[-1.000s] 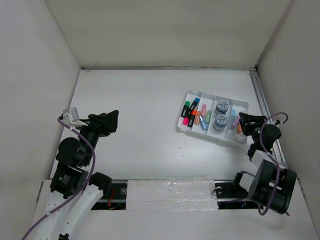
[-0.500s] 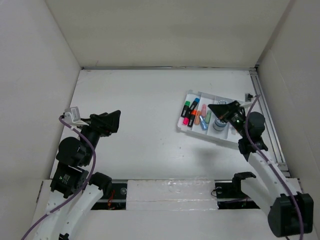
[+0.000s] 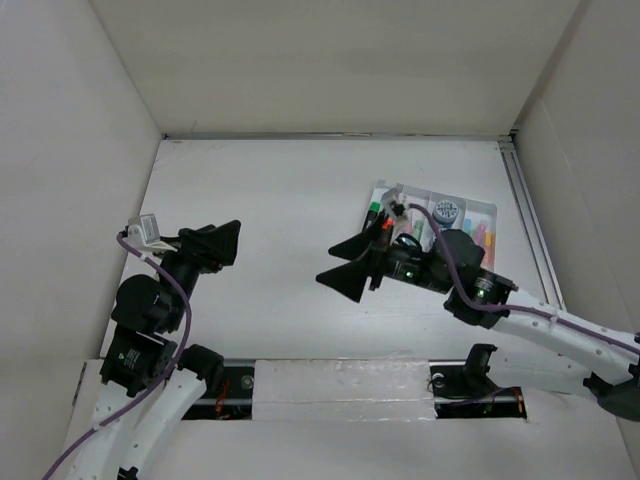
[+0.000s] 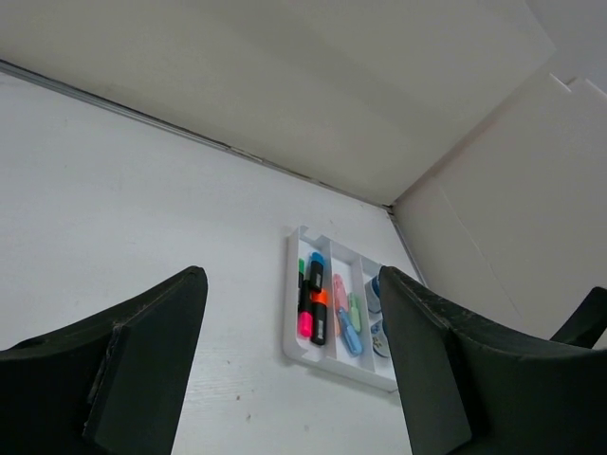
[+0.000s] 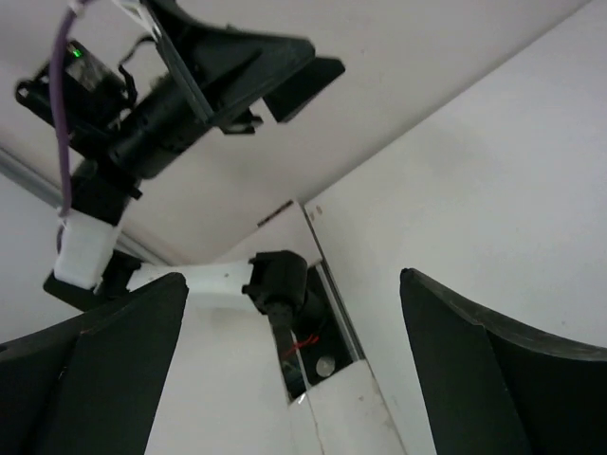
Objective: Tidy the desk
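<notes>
The desk (image 3: 280, 190) is a wide white tabletop walled by white panels. On it at the right stands a small white compartmented tray (image 3: 484, 212), partly hidden by my right arm. It holds bright markers (image 4: 311, 301), pastel highlighters (image 4: 349, 320) and round blue-white rolls (image 3: 446, 211). My right gripper (image 3: 345, 265) is open and empty, stretched out to the left of the tray over the desk's middle. My left gripper (image 3: 222, 243) is open and empty at the desk's left side, facing the tray (image 4: 294, 332) from well away.
The right wrist view looks along the desk's near edge (image 5: 379, 313) to my left arm (image 5: 161, 95) and its base (image 5: 280, 284). A metal rail (image 3: 525, 210) runs along the right wall. Bare white tabletop (image 4: 142, 190) lies between the left gripper and the tray.
My right arm swung from the desk's right edge across the tray, leftward to the desk's middle. Its gripper now points left. My left arm has barely moved.
</notes>
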Available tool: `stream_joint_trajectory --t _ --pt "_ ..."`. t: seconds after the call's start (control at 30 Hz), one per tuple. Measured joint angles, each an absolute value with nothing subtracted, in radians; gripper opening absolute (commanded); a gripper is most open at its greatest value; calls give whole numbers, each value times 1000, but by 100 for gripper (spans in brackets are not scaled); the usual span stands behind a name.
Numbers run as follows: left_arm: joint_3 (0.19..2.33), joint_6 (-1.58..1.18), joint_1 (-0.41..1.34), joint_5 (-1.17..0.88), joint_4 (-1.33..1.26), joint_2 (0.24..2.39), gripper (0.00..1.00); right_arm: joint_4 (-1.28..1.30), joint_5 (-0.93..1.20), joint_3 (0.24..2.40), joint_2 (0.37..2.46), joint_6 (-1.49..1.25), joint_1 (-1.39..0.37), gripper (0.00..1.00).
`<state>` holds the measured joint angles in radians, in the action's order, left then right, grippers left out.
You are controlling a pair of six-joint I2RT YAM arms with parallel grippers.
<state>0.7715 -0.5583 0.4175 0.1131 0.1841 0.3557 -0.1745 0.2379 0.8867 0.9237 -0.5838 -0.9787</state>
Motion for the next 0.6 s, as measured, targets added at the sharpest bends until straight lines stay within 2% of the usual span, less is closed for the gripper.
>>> stream_joint_trajectory --t 0.3,0.6 --pt "772 -557 418 124 185 347 68 -30 36 954 1040 -440 -1180 100" --pt "772 -545 418 109 184 347 67 -21 -73 968 1040 -406 -1205 100"
